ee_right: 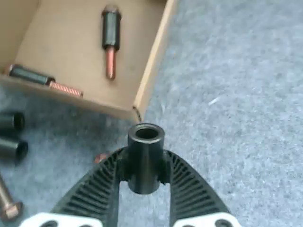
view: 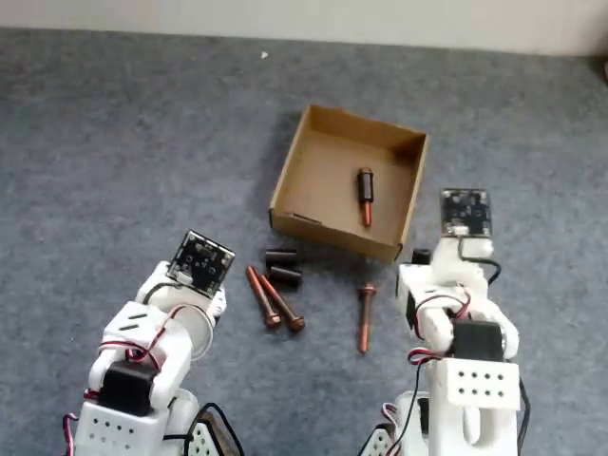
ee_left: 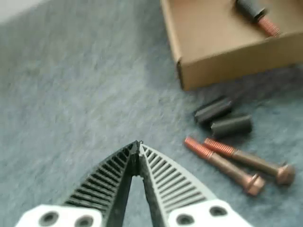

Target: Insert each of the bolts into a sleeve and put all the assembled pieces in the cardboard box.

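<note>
In the high view a cardboard box [view: 332, 180] sits far centre on the grey carpet [view: 114, 142], with one assembled piece [view: 366, 195] lying inside it. Just near of the box's left corner lie two loose sleeves [view: 280, 256], side by side, and nearer still a pair of bolts [view: 263, 296] close together, heads toward the arms. A single bolt [view: 365, 318] lies to their right, between the left arm [view: 157, 332] and the right arm [view: 465, 332]. In the left wrist view the left gripper [ee_left: 138, 146] has its fingers pressed together on nothing, above bare carpet to the left of the sleeves and paired bolts. In the right wrist view the right gripper [ee_right: 144, 160] pinches a black held sleeve [ee_right: 146, 142] upright, bore facing up, just near of the box's right corner. A second assembled piece [ee_right: 42, 79] lies along the box's near wall.
</note>
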Controlling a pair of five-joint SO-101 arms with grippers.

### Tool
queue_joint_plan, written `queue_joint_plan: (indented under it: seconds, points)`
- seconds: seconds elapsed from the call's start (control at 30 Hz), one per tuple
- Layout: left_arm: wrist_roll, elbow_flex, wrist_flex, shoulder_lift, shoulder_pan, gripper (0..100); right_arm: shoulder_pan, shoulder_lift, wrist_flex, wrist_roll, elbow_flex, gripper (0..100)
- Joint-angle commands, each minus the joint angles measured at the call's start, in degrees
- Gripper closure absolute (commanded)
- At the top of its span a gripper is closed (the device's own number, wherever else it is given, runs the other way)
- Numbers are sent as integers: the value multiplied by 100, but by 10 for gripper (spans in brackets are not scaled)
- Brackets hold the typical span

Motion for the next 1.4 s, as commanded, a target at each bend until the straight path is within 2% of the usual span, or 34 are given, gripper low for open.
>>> queue_joint_plan:
  seconds: [0.0, 0.27, 0.6, 0.8, 1.07, 1.2, 1.37]
  points:
    - [-88, -664, 237, 31, 549, 992, 198, -127, -356, -237, 48, 993]
    - [-53, -1349, 642, 312, 1156, 992, 778, -127, -813, -510, 242, 993]
    - [26, -2923, 598, 3723, 1807, 973, 1508, -127, -1138, -782, 251, 993]
    - [1916, -3820, 598, 5411, 1974, 795, 1815, -127, -1182, -879, 251, 993]
    - [3613, -4743, 589, 7213, 2686, 776, 1815, -154, -1182, -870, 251, 993]
    - [4185, -5077, 246, 8040, 3037, 776, 1815, -163, -1182, -853, 251, 993]
    - [4334, -5305, -352, 8760, 3266, 776, 1815, -163, -1182, -853, 251, 993]
